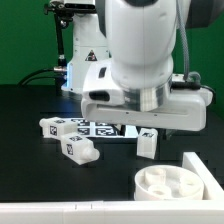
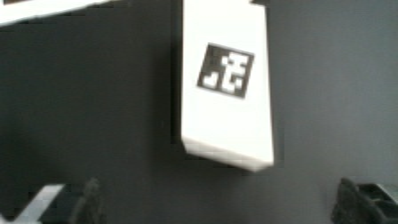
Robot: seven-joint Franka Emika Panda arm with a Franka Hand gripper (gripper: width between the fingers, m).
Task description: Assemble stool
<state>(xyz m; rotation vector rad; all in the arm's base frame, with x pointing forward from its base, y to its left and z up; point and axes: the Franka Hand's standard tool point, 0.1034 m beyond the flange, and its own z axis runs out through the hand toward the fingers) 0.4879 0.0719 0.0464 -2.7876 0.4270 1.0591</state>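
Note:
The round white stool seat (image 1: 170, 183), with its sockets facing up, lies on the black table at the front right of the exterior view. One white tagged leg (image 1: 147, 144) (image 2: 228, 85) lies just behind it, directly under my gripper (image 1: 150, 124) (image 2: 214, 205). The gripper is open above that leg, and its dark fingertips (image 2: 57, 202) stand far apart with nothing between them. Two more tagged legs (image 1: 55, 127) (image 1: 80, 149) lie on the exterior view's left.
The marker board (image 1: 100, 128) lies flat behind the legs. A long white bar (image 1: 205, 163) runs along the seat's right side, and a white strip (image 1: 60, 212) borders the table's front edge. The robot's base (image 1: 85, 60) stands at the back.

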